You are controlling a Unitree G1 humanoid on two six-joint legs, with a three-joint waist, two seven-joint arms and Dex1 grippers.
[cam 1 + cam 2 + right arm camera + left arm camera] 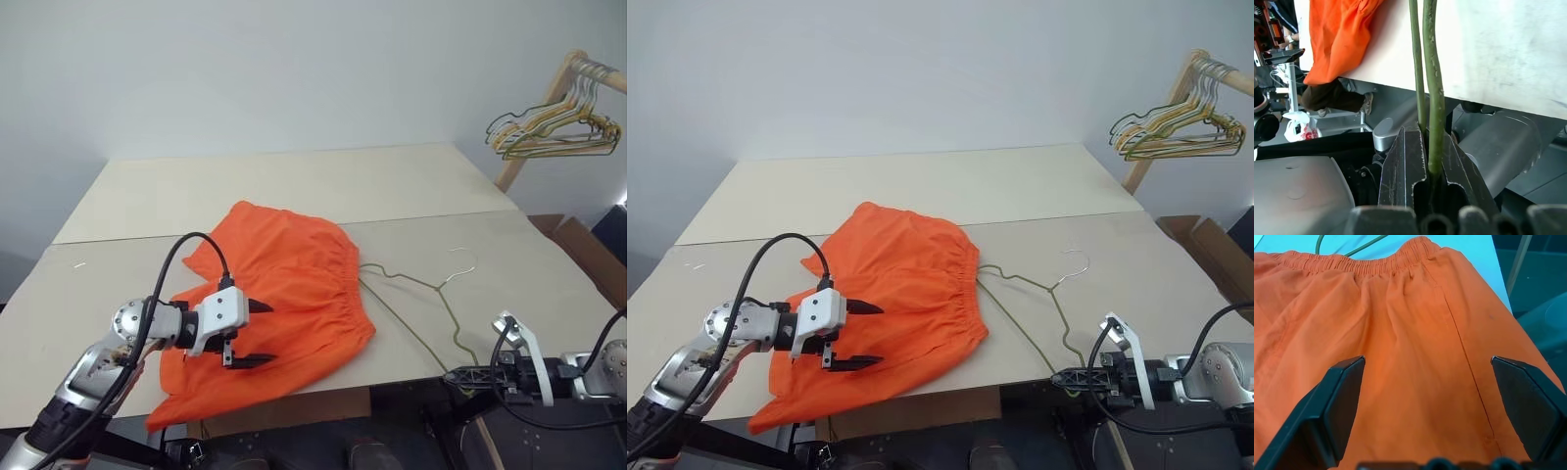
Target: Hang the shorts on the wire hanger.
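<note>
A: Where do things stand?

B: The shorts [279,299] lie flat on the table [294,186], waistband towards the wire hanger [421,304], with one leg hem drooping over the near edge. The hanger lies on the table just beside the waistband, its far shoulder tucked against the orange fabric and its near corner sticking out past the table edge.

A: And the hands?

B: The right hand [460,376] is clamped shut on that near corner; the right wrist view shows the green wire pinched between the closed fingers. The left hand [250,334] hovers over the shorts with its fingers spread wide, holding nothing.

A: What worries you?

B: The wire, mostly. It is thin and gripped at one corner only, so I judge it could swivel in the grip once the hanger is lifted or pushed, and the hook would swing off line.

A: And the cloth?

B: It is soft and much wider than the left hand. If that hand pinches only the top layer, the waistband may not open and the hanger would slide over the shorts rather than into them. Dragging could also pull the hanging hem further, and the whole garment might slip off the table.

A: Anything else?

B: Pushing the hanger could simply bunch the shorts up ahead of it.
</note>
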